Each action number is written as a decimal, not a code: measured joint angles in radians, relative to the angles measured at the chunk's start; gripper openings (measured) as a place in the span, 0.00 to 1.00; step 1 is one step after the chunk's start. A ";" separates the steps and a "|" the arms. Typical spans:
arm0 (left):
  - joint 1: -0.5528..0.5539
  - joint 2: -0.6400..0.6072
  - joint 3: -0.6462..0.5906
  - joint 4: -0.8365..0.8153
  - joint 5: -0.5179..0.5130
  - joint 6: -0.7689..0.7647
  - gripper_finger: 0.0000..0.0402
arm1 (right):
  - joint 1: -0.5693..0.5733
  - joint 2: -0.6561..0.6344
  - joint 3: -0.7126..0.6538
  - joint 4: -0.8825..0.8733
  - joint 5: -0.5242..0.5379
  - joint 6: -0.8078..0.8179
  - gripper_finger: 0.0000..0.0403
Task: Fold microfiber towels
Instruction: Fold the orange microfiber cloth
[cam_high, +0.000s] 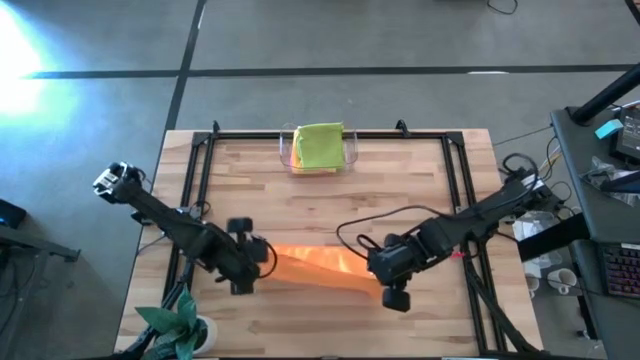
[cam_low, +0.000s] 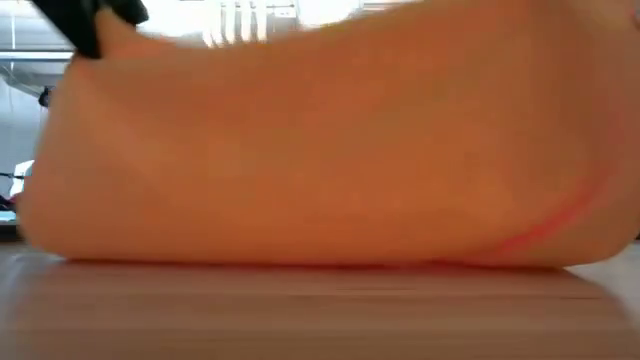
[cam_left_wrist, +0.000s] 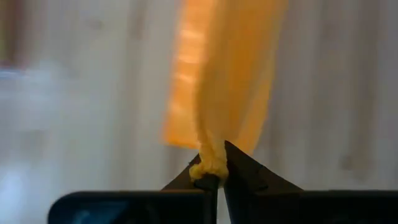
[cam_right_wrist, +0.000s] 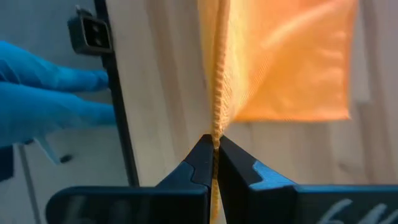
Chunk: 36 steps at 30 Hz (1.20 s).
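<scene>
two dark jointed arms — black cables; left end effector (cam_left_wrist: 214, 171) black, pointed wedge fingers.

The orange towel (cam_low: 330, 140) fills nearly the whole low view, hanging as a broad, soft sheet very close to the camera, and its lower edge meets the pale wooden surface (cam_low: 320, 310) along a nearly straight line. A darker, redder crease runs near its lower right corner. Above its upper left corner shows a dark piece of an arm (cam_low: 95, 20), and past the towel's left edge and top shows only a bright, blurred strip of the room.
</scene>
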 joint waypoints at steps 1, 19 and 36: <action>0.000 -0.001 0.031 -0.054 -0.041 0.000 0.00 | 0.000 0.000 0.020 -0.038 0.000 -0.005 0.02; 0.093 -0.006 0.308 -0.261 -0.488 0.358 0.00 | -0.027 0.000 0.233 -0.376 0.594 -0.227 0.02; 0.141 -0.032 0.325 -0.251 -0.433 0.349 0.00 | 0.012 0.000 0.321 -0.443 0.740 -0.270 0.02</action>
